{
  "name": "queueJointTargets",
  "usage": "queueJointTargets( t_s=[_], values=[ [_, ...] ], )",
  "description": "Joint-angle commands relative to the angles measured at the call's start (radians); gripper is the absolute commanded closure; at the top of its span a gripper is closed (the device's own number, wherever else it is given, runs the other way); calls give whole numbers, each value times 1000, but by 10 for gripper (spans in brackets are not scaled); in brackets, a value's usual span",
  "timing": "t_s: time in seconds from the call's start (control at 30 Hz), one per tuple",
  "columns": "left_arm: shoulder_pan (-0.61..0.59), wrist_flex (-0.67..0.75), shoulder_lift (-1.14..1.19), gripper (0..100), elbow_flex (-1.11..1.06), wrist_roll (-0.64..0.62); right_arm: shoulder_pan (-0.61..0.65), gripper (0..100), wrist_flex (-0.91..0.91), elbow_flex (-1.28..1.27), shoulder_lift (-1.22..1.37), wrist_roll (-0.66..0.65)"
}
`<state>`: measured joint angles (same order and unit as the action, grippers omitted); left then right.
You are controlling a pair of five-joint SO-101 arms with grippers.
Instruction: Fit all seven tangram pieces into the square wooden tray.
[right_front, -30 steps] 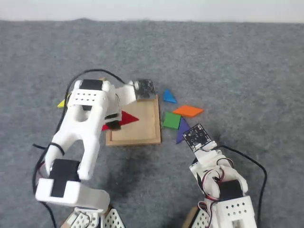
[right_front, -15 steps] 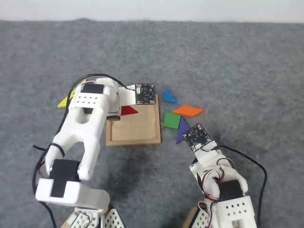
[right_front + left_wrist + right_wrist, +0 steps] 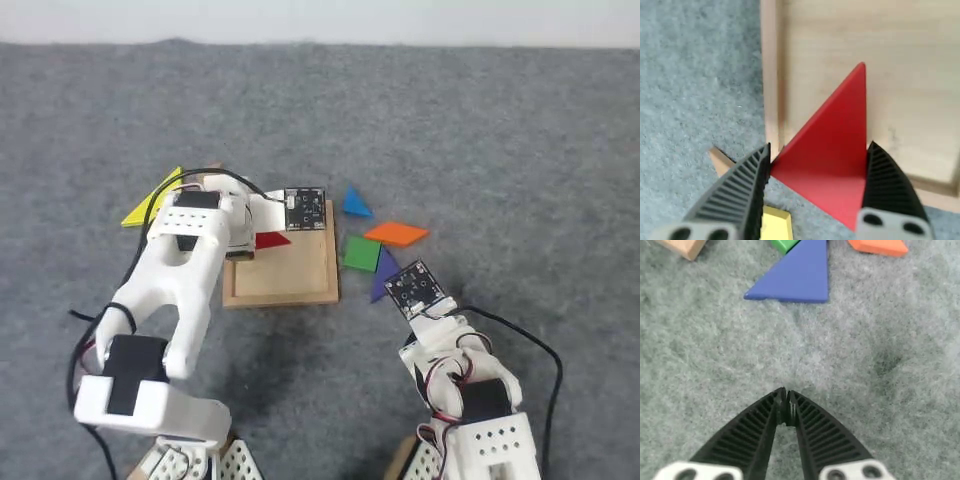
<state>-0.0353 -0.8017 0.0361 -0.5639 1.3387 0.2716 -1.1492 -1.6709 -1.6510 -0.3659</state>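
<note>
The square wooden tray [image 3: 300,278] lies mid-table. My left gripper [image 3: 817,150] is shut on the red triangle [image 3: 832,130], which hangs tilted over the tray's far left corner [image 3: 769,75]; in the high view the red triangle [image 3: 271,239] pokes out beside the arm. My right gripper [image 3: 785,407] is shut on nothing, low over the carpet, short of the dark blue triangle [image 3: 800,277]. Right of the tray lie a green square [image 3: 361,252], an orange parallelogram [image 3: 396,234] and a small blue triangle [image 3: 356,203]. A yellow triangle [image 3: 155,200] lies left of the tray.
Grey carpet covers the table. A tan wooden corner [image 3: 720,160] and a yellow edge [image 3: 775,225] show just outside the tray under the left gripper. The tray's near corner [image 3: 682,245] sits beyond the right gripper. Carpet right of the orange piece is open.
The left arm has carried the red triangle from the tray's left side toward its far left corner, uncovering more of the yellow triangle. The right arm has not moved.
</note>
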Motion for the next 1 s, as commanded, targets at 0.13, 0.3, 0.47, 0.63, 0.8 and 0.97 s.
queueJointTargets(
  t_s=[0.13, 0.3, 0.47, 0.63, 0.8, 0.97],
  values=[
    [25, -295, -60, 819, 119, 293, -10, 992, -2, -3, 7, 5],
    [18, -661, -58, 819, 280, 635, -10, 992, -2, -3, 7, 5],
    [26, -806, -58, 818, 361, 864, -10, 992, -2, -3, 7, 5],
    [28, -809, -58, 818, 361, 934, -10, 992, -2, -3, 7, 5],
    [20, -804, -57, 818, 354, 985, -10, 992, -2, -3, 7, 5],
    [17, -769, -58, 818, 334, 985, -10, 992, -2, -3, 7, 5]
  ],
)
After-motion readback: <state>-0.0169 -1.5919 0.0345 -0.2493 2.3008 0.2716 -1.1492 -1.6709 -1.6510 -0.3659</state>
